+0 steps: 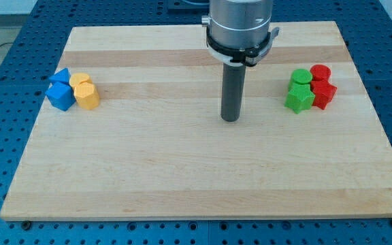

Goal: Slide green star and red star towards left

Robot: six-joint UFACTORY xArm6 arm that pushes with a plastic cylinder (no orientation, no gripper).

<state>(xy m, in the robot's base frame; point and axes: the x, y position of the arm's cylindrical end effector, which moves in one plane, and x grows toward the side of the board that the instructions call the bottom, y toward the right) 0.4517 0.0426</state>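
resting mid-board, my tip [231, 120] touches nothing, well left of the touching green star [298, 99] and red star [324, 94].

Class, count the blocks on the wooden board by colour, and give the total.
Blue blocks: 2
Yellow blocks: 2
Green blocks: 2
Red blocks: 2
Total: 8
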